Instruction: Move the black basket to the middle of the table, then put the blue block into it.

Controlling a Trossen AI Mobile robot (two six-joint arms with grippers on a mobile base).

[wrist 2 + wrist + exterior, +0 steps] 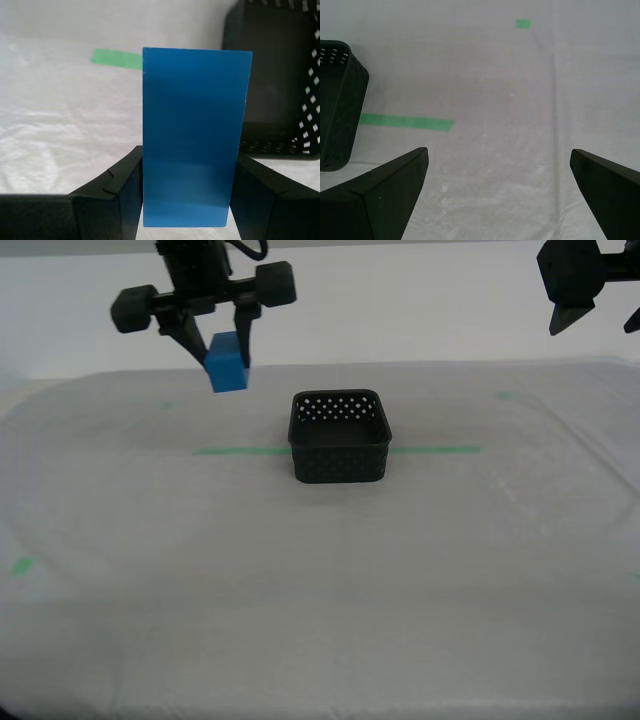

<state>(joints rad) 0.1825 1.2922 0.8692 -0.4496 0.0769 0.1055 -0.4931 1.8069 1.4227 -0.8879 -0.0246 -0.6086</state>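
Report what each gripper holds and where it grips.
My second gripper holds the blue block by two opposite side faces, lifted off the table. My first gripper is open and holds nothing.

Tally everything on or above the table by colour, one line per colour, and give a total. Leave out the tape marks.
Black: 3 (perforated rectangular plastic basket, my first end effector, my second end effector)
Blue: 1 (small solid cube-shaped block, held in my second end effector)
Total: 4

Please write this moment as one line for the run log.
second gripper: shut on blue block, raised | first gripper: open, empty | black basket: on table centre, empty
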